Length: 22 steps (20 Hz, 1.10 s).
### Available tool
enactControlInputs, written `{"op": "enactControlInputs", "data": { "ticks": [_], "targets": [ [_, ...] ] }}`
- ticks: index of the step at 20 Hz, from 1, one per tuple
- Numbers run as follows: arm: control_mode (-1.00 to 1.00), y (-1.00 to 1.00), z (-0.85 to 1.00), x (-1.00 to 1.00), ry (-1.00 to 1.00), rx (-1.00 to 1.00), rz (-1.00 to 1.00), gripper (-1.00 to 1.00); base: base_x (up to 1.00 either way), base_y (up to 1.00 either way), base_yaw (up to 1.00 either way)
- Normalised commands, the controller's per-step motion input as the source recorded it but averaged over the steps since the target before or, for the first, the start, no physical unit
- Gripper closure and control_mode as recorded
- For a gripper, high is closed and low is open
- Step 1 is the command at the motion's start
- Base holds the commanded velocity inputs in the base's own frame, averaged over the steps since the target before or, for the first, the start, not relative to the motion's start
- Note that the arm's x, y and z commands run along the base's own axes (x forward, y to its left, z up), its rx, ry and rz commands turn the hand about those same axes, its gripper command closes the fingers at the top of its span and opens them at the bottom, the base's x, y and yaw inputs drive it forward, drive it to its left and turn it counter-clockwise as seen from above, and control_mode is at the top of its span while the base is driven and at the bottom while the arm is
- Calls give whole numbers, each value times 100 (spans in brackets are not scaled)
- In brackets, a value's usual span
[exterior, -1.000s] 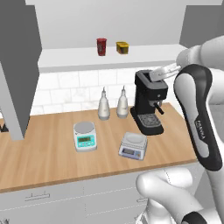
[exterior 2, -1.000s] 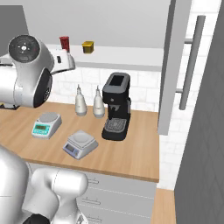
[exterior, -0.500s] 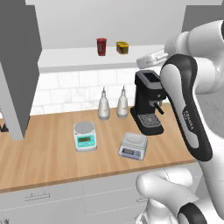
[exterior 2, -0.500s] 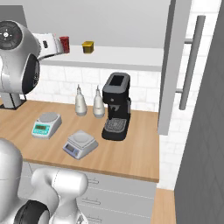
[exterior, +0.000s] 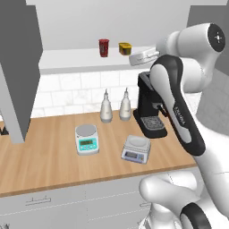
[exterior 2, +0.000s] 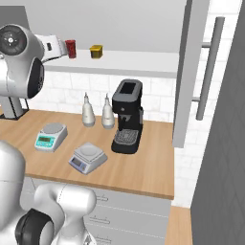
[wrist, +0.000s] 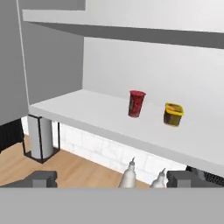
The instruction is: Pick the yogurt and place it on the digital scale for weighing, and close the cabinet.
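The yogurt [wrist: 136, 103], a small red cup, stands upright on the open cabinet's shelf [wrist: 87, 114], and it also shows as the yogurt [exterior: 103, 47] and the yogurt [exterior 2: 71, 48] from the base. My gripper [wrist: 113, 179] is open and empty, level with the shelf and some way short of the cup; from the base it is the gripper [exterior: 136, 58] right of the cup and the gripper [exterior 2: 58, 46] just left of it. The digital scale [exterior: 135, 148] with its square silver platter sits bare on the wooden counter, in front of the coffee machine. The cabinet doors [exterior: 18, 67] [exterior 2: 191, 72] stand open.
A yellow container [wrist: 173, 114] stands on the shelf right of the yogurt. On the counter are a round teal-fronted scale [exterior: 86, 138], two bottles [exterior: 106, 107], and a black coffee machine [exterior: 150, 107]. A long bar handle [exterior 2: 210, 67] runs down the right door.
The arm has lifted the hand from in front of the coffee machine up to shelf height and nearer the yogurt. The jaws stay open.
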Motion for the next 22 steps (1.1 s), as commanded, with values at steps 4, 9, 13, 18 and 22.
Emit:
{"op": "enactControlInputs", "data": {
  "ticks": [4,9,13,18,22],
  "targets": [
    [-100,22,0,50,-1,4,0,-100,0,0,0],
    [-100,21,0,56,0,0,0,-100,0,0,0],
    [-100,5,0,43,0,0,0,-100,0,0,0],
    [-100,0,0,34,0,0,1,-100,0,0,0],
    [-100,0,0,35,0,0,0,-100,0,0,0]
  ]
}}
